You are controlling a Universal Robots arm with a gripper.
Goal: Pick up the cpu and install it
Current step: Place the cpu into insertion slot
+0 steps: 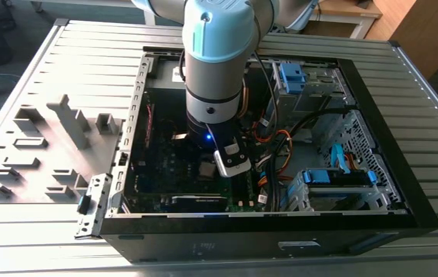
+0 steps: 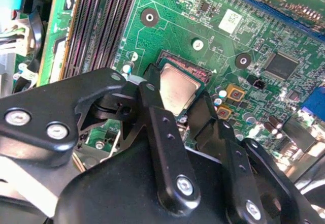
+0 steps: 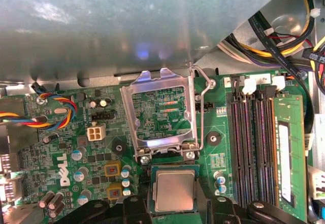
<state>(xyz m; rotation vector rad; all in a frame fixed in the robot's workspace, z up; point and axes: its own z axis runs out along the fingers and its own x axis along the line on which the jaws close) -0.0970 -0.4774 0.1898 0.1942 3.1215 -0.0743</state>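
Note:
The cpu (image 2: 179, 88), a small square chip with a dull silver top, is held just above the dark socket frame on the green motherboard (image 2: 167, 28). In the first wrist view the cpu (image 3: 173, 190) sits just below the raised metal load plate (image 3: 162, 113). My gripper (image 2: 177, 102) has its black fingers (image 2: 152, 99) pressed against two opposite edges of the chip, so it is shut on it. In the exterior view my arm (image 1: 214, 69) reaches straight down into the open computer case (image 1: 388, 190), and the gripper's tip is hidden behind the wrist.
Memory slots (image 3: 254, 148) run beside the socket. The socket's wire lever (image 3: 203, 107) stands raised next to the load plate. Bundled cables (image 1: 280, 150) and blue drive brackets (image 1: 334, 176) fill the case at the exterior view's right. A grey fixture rack (image 1: 57, 144) stands on the table's left.

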